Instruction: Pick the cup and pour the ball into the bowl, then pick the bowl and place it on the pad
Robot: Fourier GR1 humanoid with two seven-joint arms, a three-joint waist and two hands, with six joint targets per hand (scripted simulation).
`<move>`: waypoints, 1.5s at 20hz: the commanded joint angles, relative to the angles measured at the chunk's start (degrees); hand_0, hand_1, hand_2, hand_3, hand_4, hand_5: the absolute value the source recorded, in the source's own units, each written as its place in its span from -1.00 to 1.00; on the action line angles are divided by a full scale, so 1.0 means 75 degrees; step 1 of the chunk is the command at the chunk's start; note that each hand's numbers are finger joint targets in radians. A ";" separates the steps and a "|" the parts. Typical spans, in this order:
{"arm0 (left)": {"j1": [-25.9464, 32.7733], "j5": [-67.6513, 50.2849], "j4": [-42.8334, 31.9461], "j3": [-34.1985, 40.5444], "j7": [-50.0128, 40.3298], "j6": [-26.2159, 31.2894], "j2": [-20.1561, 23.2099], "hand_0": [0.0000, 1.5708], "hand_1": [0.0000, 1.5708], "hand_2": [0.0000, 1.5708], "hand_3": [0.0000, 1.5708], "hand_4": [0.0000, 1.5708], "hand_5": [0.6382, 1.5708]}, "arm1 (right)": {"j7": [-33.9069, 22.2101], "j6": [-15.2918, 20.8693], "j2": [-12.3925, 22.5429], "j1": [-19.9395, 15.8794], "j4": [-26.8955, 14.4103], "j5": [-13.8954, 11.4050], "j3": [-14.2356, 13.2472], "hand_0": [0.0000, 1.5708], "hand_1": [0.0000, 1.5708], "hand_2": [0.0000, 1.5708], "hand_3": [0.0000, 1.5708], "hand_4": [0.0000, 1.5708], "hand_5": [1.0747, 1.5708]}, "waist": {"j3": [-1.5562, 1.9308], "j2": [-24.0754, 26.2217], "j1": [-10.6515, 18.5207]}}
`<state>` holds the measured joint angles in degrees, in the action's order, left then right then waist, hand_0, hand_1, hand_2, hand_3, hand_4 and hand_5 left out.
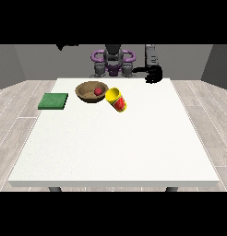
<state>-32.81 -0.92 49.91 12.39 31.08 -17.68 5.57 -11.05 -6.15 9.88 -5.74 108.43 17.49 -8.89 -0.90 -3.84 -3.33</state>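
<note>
A brown bowl (87, 93) stands on the table at the far middle, and a red ball (98, 91) lies inside it. Right beside the bowl, a yellow cup (116, 99) with a red mark leans at a slant, its mouth towards the bowl. A green pad (53, 101) lies flat to the left of the bowl. The hand at the view's right (153, 74) hangs above the table's far edge, well apart from the cup, fingers relaxed and holding nothing. Only a dark sliver of the hand at the view's left (68, 46) shows at the scene's top.
The white table (115, 147) stretches wide towards the camera. The robot's torso (113, 60) stands behind the far edge. A grey wooden floor surrounds the table.
</note>
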 commanded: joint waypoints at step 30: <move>-0.2770 -0.2442 0.0261 0.1535 -0.2751 0.4307 0.5106 -1.00 -1.00 -1.00 -1.00 -1.00 0.93 | 0.3851 -0.0539 -0.0608 -0.1382 -0.6189 -0.0657 -0.0383 -1.00 -1.00 -1.00 -1.00 -0.59 0.99 | 0.0129 -0.1803 0.0319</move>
<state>-51.89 -18.16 51.38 23.31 13.16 14.27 41.91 15.91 -8.25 4.20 -13.49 69.30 11.54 -10.15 0.09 -17.28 -1.03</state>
